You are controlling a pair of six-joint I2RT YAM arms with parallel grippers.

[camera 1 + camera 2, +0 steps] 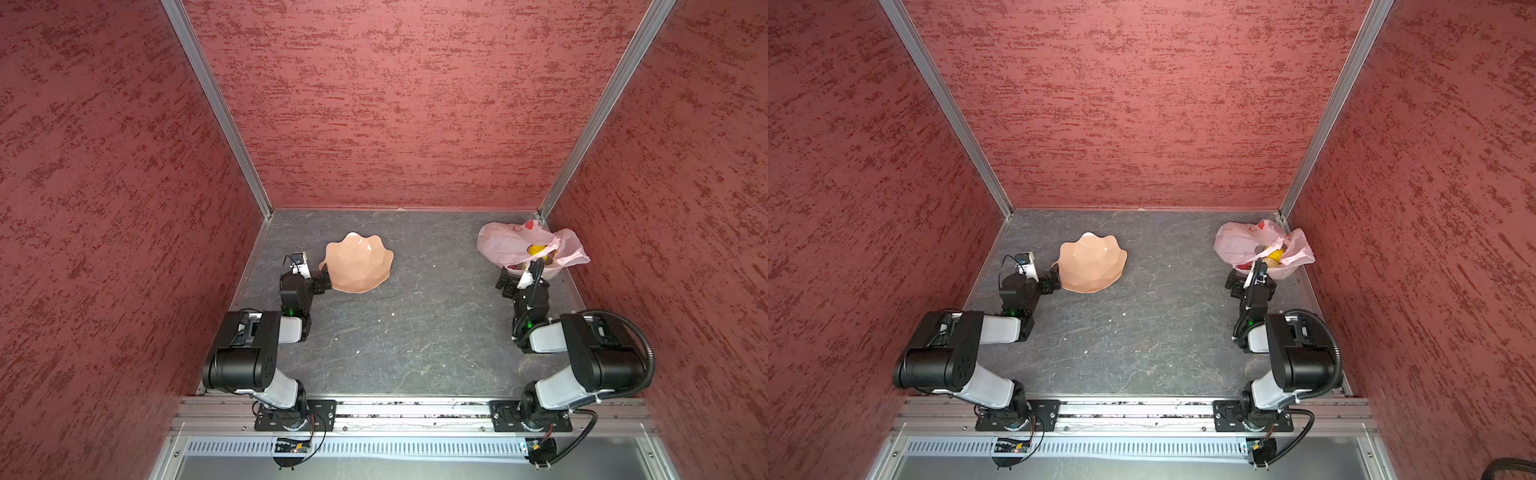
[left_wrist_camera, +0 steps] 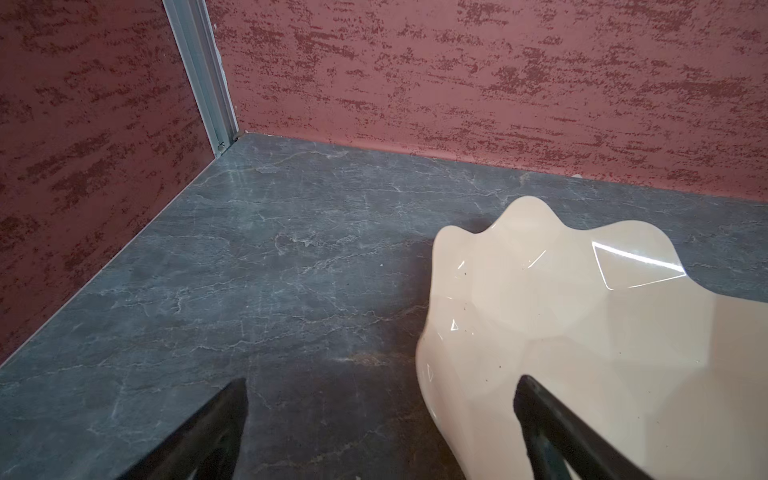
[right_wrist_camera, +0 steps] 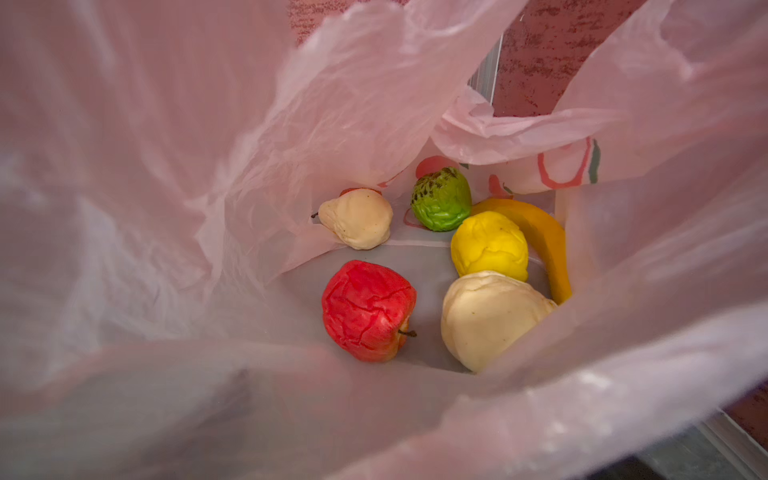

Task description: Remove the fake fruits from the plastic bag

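Note:
The pale-pink plastic bag (image 1: pixel 507 245) (image 1: pixel 1237 245) lies at the far right corner, its mouth gaping. In the right wrist view the bag (image 3: pixel 124 166) holds the fake fruits: a red apple (image 3: pixel 368 309), a green one (image 3: pixel 441 198), a yellow round one (image 3: pixel 489 245), a banana (image 3: pixel 548 241) and two beige lumps (image 3: pixel 357 218) (image 3: pixel 486 320). My right gripper (image 1: pixel 521 272) (image 1: pixel 1252 274) sits at the bag's near edge, jaws spread; bag film veils its fingers in the wrist view. My left gripper (image 1: pixel 322 278) (image 2: pixel 380 384) is open astride the bowl's rim, holding nothing.
A peach scalloped bowl (image 1: pixel 357 262) (image 1: pixel 1092 262) (image 2: pixel 582 332) stands empty at the far left of the grey marbled table (image 1: pixel 407 332). Red textured walls close in on three sides; the bag lies against the right wall and its aluminium post (image 3: pixel 484 79).

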